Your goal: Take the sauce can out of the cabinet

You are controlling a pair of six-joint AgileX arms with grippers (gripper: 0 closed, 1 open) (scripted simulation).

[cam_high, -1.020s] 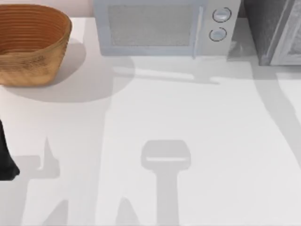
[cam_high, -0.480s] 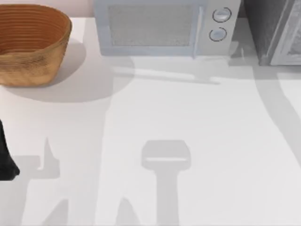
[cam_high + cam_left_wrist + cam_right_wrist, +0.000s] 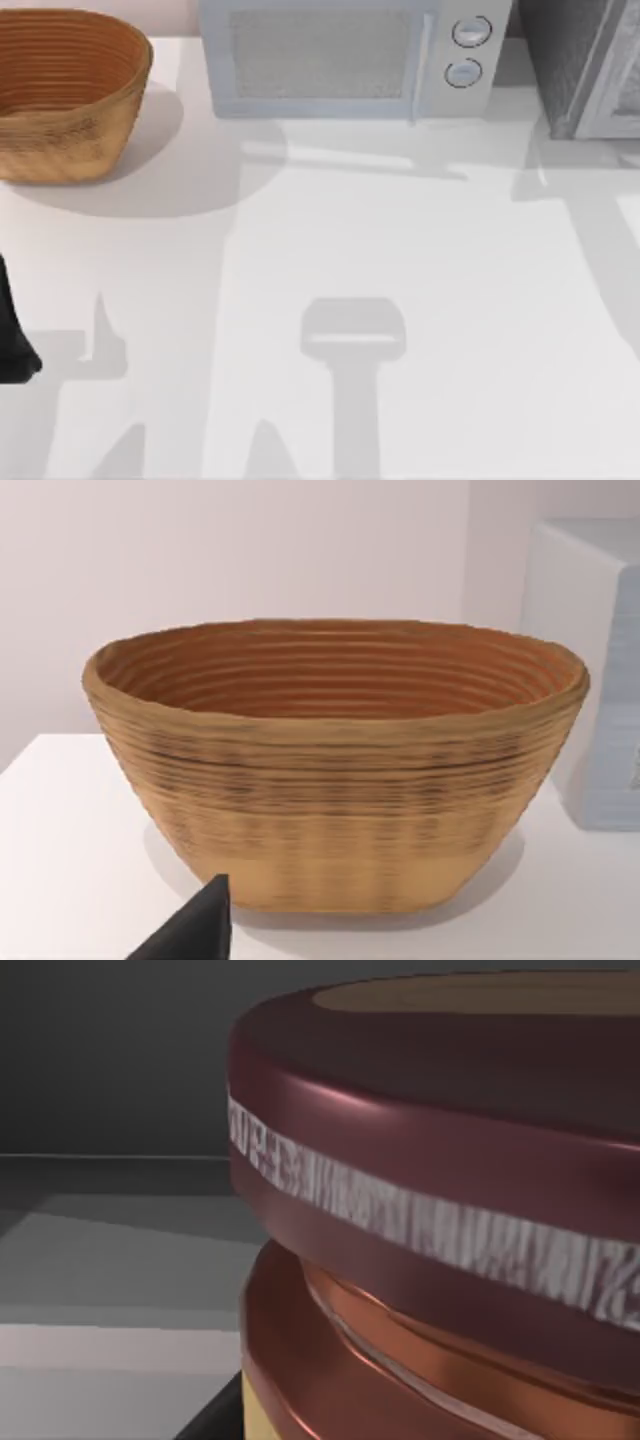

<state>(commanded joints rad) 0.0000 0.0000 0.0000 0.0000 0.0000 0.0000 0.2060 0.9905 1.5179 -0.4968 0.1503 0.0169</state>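
The sauce can looms very close in the right wrist view, maroon-brown with a pale band and a coppery lower rim. My right gripper holds it with a dark grey wall behind it. A dark sliver of my right gripper shows beside the can's base. In the top view the cabinet stands at the far right, speckled grey with a pale framed panel. My left arm rests at the table's left edge, and a dark part of my left gripper points at the basket.
A woven basket sits at the far left and its inside looks bare in the left wrist view. A light grey microwave with two round knobs stands at the far middle. The white table carries only shadows.
The shadows on the table below the cabinet have shifted toward the front and changed shape. The basket, microwave and left arm have not moved.
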